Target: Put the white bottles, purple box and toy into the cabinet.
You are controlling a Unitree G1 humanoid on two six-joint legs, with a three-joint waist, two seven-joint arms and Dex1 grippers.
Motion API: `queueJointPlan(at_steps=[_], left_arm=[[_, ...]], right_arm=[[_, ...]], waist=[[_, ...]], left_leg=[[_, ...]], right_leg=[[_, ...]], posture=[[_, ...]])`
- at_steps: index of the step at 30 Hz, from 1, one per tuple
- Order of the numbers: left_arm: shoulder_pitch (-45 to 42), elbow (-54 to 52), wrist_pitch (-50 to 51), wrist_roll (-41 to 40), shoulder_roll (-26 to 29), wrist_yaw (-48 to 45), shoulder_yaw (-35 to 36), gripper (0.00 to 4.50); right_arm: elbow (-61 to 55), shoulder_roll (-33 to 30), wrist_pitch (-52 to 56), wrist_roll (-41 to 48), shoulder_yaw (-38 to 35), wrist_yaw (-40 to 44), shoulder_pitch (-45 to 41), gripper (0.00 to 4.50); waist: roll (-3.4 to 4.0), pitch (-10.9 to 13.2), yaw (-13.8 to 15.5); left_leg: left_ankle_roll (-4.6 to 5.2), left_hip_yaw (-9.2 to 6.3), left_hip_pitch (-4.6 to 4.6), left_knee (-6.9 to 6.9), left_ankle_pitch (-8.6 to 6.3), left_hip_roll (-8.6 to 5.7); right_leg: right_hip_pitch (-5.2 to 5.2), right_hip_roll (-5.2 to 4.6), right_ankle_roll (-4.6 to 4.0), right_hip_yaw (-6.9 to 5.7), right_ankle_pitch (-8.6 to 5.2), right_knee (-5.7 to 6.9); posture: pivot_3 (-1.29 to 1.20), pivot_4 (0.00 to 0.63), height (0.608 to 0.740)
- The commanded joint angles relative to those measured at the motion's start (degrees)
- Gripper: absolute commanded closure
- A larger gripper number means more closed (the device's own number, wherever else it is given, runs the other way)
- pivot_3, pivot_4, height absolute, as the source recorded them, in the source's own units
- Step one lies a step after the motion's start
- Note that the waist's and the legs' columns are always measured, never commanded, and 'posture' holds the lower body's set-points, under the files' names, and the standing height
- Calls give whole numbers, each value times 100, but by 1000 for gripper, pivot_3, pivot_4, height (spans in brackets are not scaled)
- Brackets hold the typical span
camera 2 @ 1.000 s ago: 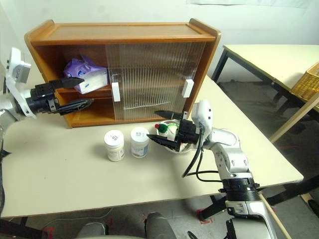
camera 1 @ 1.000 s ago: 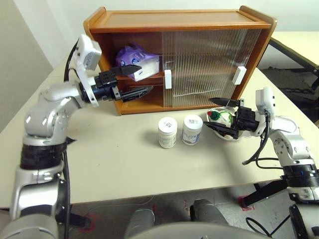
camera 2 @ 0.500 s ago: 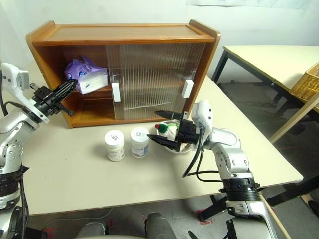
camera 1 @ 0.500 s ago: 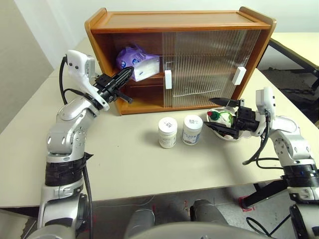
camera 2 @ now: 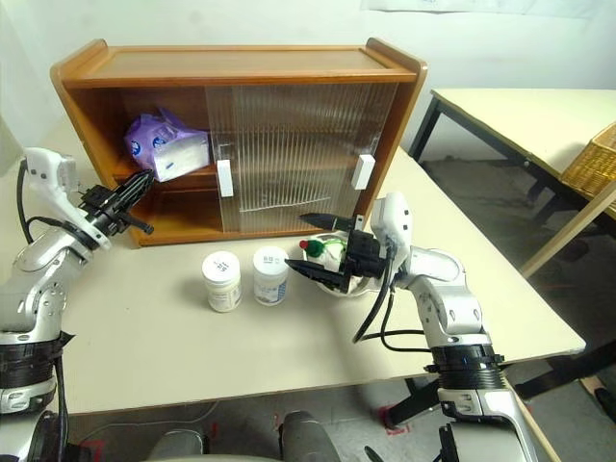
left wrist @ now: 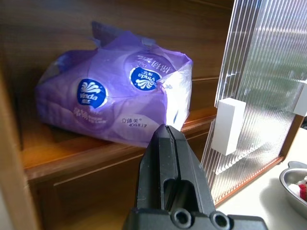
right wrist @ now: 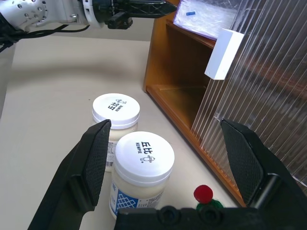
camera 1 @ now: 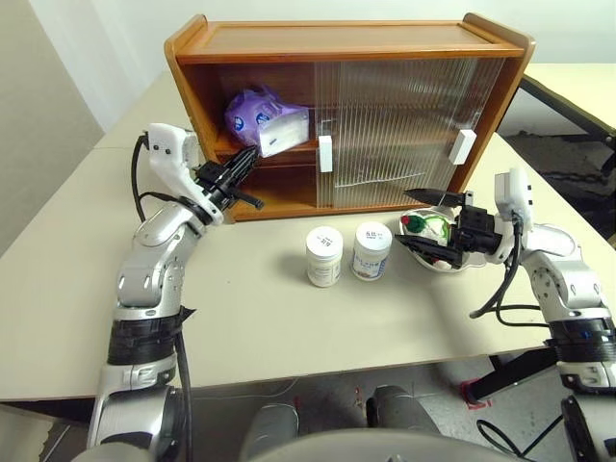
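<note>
The purple box [camera 1: 265, 119] is lying on the upper shelf of the cabinet [camera 1: 346, 43], at its open end, just ahead of the left claw [camera 1: 243, 162], whose fingers are pressed together and gripping nothing. Judged from this, the box step is still being finished and the bottle step is yet to come. The two white bottles [camera 1: 342, 253] are standing side by side on the worktop [camera 1: 241, 318], in front of the cabinet and between the two claws, nearer the right one. The right claw [camera 2: 313, 245] is hanging with its jaws wide apart and empty, one finger above and one below the toy [camera 2: 322, 249], which is sitting in a metal bowl [camera 1: 438, 260]. The next move probably calls for the closed left claw to push the purple box deeper onto the shelf. The left wrist view is showing the box's round blue marks and a white door handle [left wrist: 229, 125] beside it; the right wrist view is showing the bottles' printed lids [right wrist: 129, 129] directly ahead of the open jaws.
</note>
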Motion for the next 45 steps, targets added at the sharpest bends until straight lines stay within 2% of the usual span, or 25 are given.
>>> queueJointPlan(at_steps=[1, 16, 24, 37, 41, 45], left_arm=[[-213, 351, -196, 165, -82, 40, -109, 4484], [-683, 1015, -587, 326, -415, -5, -338, 4484], [-790, 1178, -716, 449, -582, 346, -244, 4484], [-632, 893, -629, 321, -570, 411, -189, 4484], [-341, 105, -387, 172, -517, 379, -213, 4484], [-102, -195, -266, 56, -422, 398, -86, 4484]], right_arm=[[-111, -4, 13, 12, -33, -33, 64, 0], [-156, 30, -33, 11, -30, -98, 148, 0], [-218, 39, -21, 22, -30, -125, 195, 0], [-294, 70, 46, 20, 15, -177, 176, 0], [-309, 62, 64, 17, 20, -171, 180, 0], [-297, 56, 66, 17, 15, -162, 177, 0]], waist=[[-1, 1, -4], [-10, 7, -26], [-14, 10, -40], [-16, 12, -44], [-18, 13, -47], [-18, 13, -47]], left_leg=[[-1, 0, 0, 0, -1, 0], [-2, 2, -4, 0, -9, 0], [-2, 4, -4, -1, -9, 0], [-2, 5, -4, -1, -9, 0], [-5, 5, -6, -1, -11, 0], [-5, 7, -5, -2, -17, 0]], right_leg=[[0, 0, 0, 1, 0, 0], [0, 0, 2, 3, -1, -5], [1, 0, 11, 3, -6, -5], [1, 0, 12, 3, -7, -5], [0, 0, 11, 2, -6, -7], [1, 0, 10, 3, -6, -7]], posture=[[-118, 0, 740], [-129, 0, 740], [-132, 0, 740], [-126, 0, 740], [-126, 0, 740], [-124, 0, 740]])
